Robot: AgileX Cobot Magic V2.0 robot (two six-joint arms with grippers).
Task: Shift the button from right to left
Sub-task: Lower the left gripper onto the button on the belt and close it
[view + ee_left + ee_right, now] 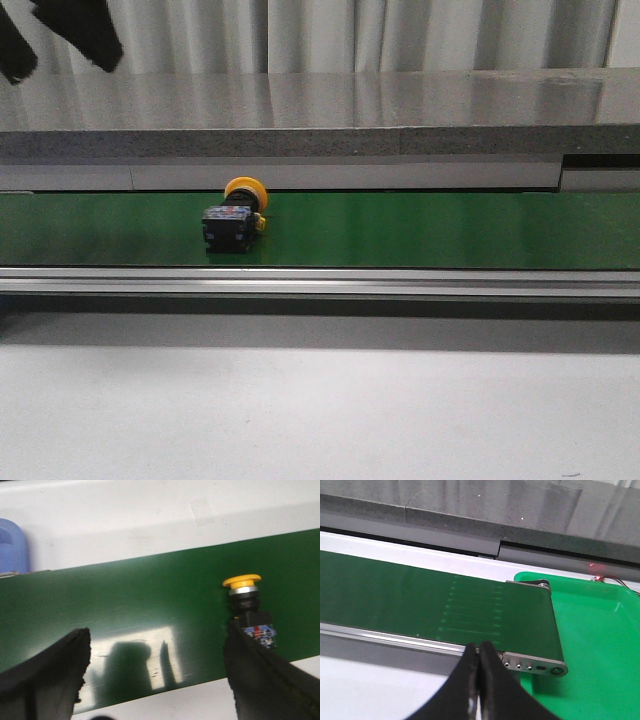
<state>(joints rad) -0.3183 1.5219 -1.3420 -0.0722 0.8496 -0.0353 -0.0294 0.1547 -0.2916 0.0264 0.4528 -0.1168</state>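
Observation:
The button [235, 213] lies on its side on the green belt [420, 230], left of the middle, with its yellow head toward the far edge and its black body toward me. In the left wrist view the button [247, 605] lies just beyond one finger [260, 680]. My left gripper [158, 635] is open and empty above the belt [125, 595]. Its dark fingers [85, 30] show at the top left of the front view. My right gripper [479, 650] is shut and empty near the belt's right end [530, 630]. It is out of the front view.
A bright green tray [595, 630] sits at the belt's right end. A metal rail [320, 280] runs along the belt's near edge, and a grey stone ledge [320, 115] runs behind it. A blue object [10, 545] lies beyond the belt in the left wrist view.

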